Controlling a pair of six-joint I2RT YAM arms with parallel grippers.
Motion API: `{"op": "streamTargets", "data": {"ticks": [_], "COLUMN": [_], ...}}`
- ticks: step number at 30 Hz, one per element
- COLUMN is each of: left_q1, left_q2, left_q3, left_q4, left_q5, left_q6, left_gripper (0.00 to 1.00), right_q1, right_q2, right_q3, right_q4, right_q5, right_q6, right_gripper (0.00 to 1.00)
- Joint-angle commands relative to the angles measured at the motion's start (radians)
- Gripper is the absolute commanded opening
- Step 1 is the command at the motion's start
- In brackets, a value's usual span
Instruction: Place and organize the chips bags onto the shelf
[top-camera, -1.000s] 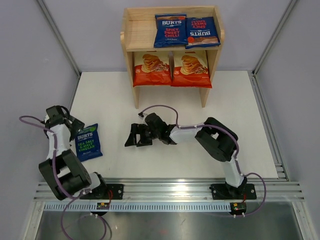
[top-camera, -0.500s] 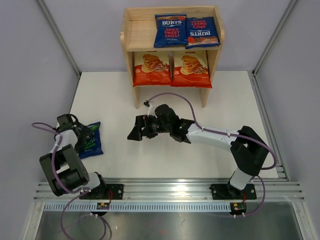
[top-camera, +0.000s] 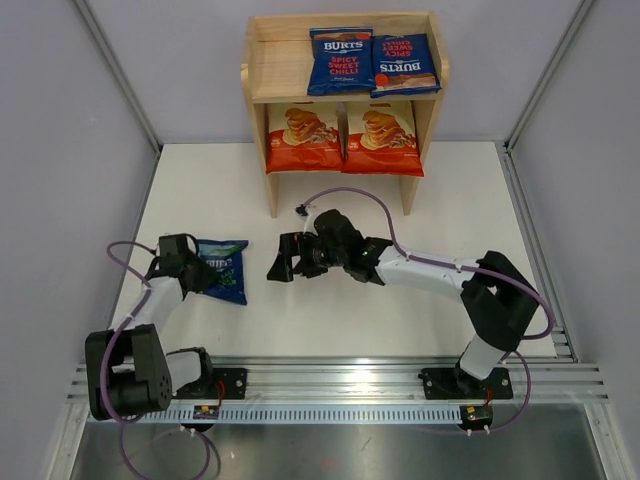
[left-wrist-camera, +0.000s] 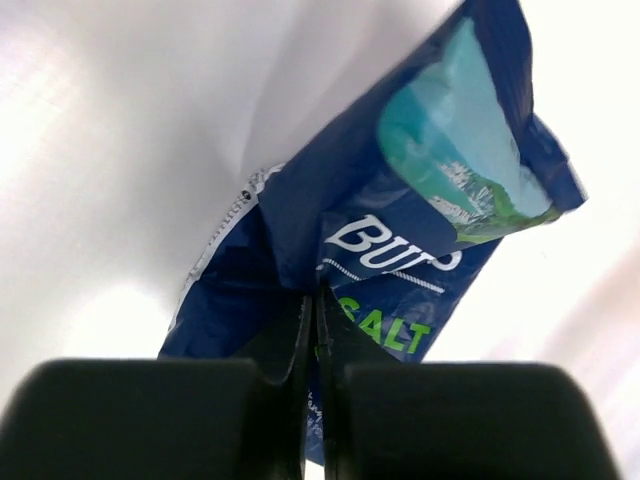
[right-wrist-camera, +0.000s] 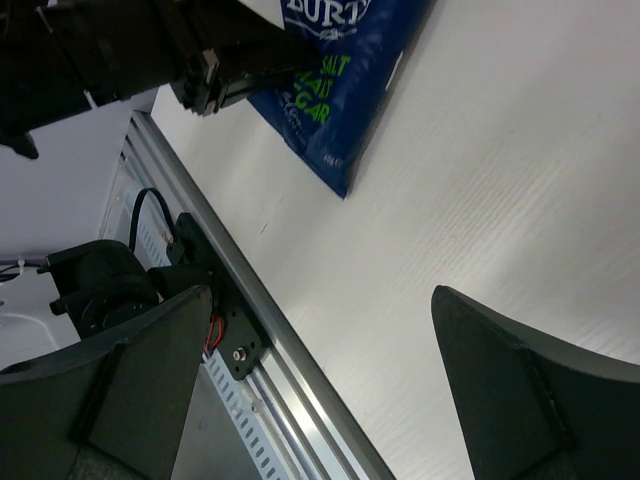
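Note:
The blue-green Burts sea salt chips bag sits left of centre on the white table, its left edge pinched in my left gripper, which is shut on it. My right gripper hovers open just right of the bag, nothing between its fingers; the bag shows in its view too. The wooden shelf stands at the back. Two dark blue Burts bags lie on its top tier, and two cream-and-red cassava bags stand on the lower tier.
An aluminium rail with both arm bases runs along the near table edge. Grey walls with metal frame posts close in the left, right and back sides. The shelf's top tier has bare wood left of the blue bags.
My left gripper has shut on the sea salt bag's edge and pulled it right toward the centre, turning it. The right arm has stretched out, its open gripper shifting slightly right and back.

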Motion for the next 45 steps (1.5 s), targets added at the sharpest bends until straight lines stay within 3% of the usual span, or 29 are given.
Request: {"op": "streamTargets", "data": {"ticks": [1, 8, 11, 15, 21, 27, 33, 37, 39, 42, 43, 45], "left_q1": [-0.079, -0.144, -0.152, -0.160, -0.173, -0.273, -0.477, -0.613, -0.644, -0.683, -0.684, -0.684], "left_q2": [-0.047, -0.288, -0.377, -0.454, -0.555, -0.583, -0.562, -0.503, -0.462, -0.433, -0.433, -0.455], "left_q3": [-0.020, -0.067, -0.096, -0.107, -0.087, -0.031, 0.015, 0.063, 0.089, 0.108, 0.112, 0.117], "left_q4": [0.007, 0.014, 0.027, 0.008, -0.028, -0.045, -0.030, -0.033, -0.029, -0.016, -0.016, -0.013], "left_q5": [0.069, 0.112, 0.147, 0.201, 0.262, 0.266, 0.151, 0.072, 0.043, 0.026, 0.023, 0.017], "left_q6": [-0.072, -0.147, -0.180, -0.184, -0.195, -0.230, -0.296, -0.306, -0.303, -0.286, -0.278, -0.247], "left_gripper": [0.00, 0.00, 0.00, 0.00, 0.00, 0.00, 0.00, 0.00, 0.00, 0.00, 0.15, 0.27], "right_q1": [-0.034, -0.085, -0.129, -0.154, -0.152, -0.152, -0.148, -0.148, -0.148, -0.148, -0.148, -0.149], "right_q2": [0.019, 0.081, 0.125, 0.164, 0.128, 0.104, 0.081, 0.027, -0.017, -0.083, -0.100, -0.149], "right_q3": [-0.003, -0.052, -0.112, -0.213, -0.284, -0.285, -0.267, -0.291, -0.311, -0.363, -0.368, -0.385], "right_q4": [-0.001, 0.078, 0.210, 0.588, 0.853, 0.948, 0.925, 0.897, 0.902, 0.882, 0.870, 0.838], "right_q5": [0.019, -0.029, -0.083, -0.214, -0.293, -0.311, -0.290, -0.267, -0.250, -0.210, -0.204, -0.186], "right_q6": [-0.012, 0.072, 0.174, 0.260, 0.283, 0.278, 0.246, 0.194, 0.178, 0.159, 0.146, 0.137], "right_gripper": [0.99, 1.00, 0.99, 1.00, 0.99, 0.99, 0.97, 0.83, 0.57, 0.37, 0.33, 0.21]}}
